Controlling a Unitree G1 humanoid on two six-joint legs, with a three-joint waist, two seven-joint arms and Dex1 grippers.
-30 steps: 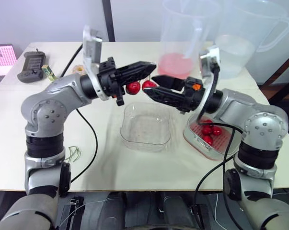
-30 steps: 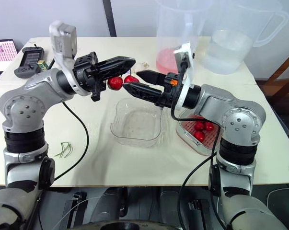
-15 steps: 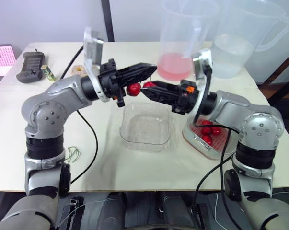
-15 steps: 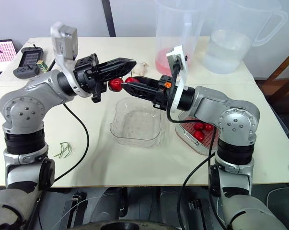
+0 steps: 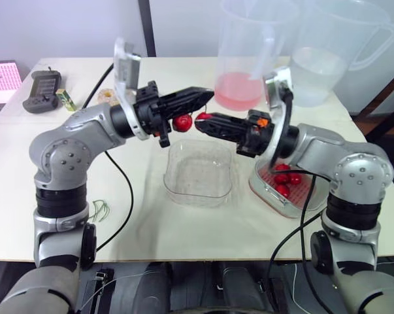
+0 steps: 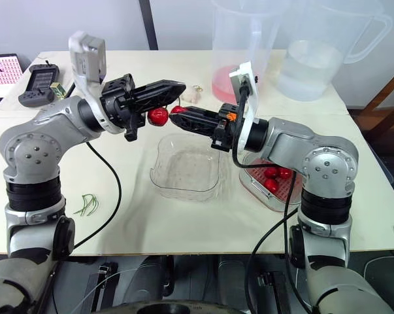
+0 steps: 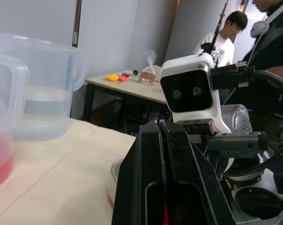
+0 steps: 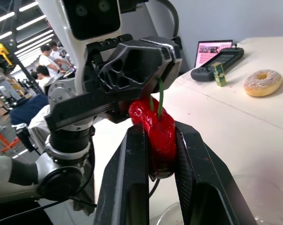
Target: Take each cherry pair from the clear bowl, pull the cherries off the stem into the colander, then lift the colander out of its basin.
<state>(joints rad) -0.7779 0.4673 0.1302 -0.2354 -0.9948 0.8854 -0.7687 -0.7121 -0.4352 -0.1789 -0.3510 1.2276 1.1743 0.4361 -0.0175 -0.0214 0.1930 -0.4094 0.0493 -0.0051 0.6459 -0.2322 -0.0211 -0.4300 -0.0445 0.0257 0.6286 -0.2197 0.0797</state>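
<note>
Red cherry [image 8: 150, 115] is clamped between the two black fingers of the right gripper [image 8: 157, 140], which are closed to the width of the fruit. Its green stem [image 8: 159, 96] runs up into the left gripper [image 5: 207, 95]. The left wrist view shows that gripper's fingers pressed flat together, so it is judged to be pinching the stem. A second cherry [image 5: 181, 122] hangs free beneath the left fingers, just beside the clamped one. Both grippers meet tip to tip in the air above the far edge of the clear bowl [image 5: 198, 173], which appears empty. The colander [image 5: 306, 191] sits in its basin [image 5: 259, 191] on the table [image 5: 151, 222] to the robot's right of the bowl and already contains several cherries. The step in hand is the stem pull on one cherry pair, at the point where both holds are made and separation has not begun. The next move calls for drawing the right gripper away along the line of the stem while the left holds firm. The freed cherry must then be carried over the colander before the right fingers open, because the present position is over the bowl, not the colander. The second cherry requires the same treatment. With the bowl apparently empty, this is probably the last pair, after which only the colander lift remains.
</note>
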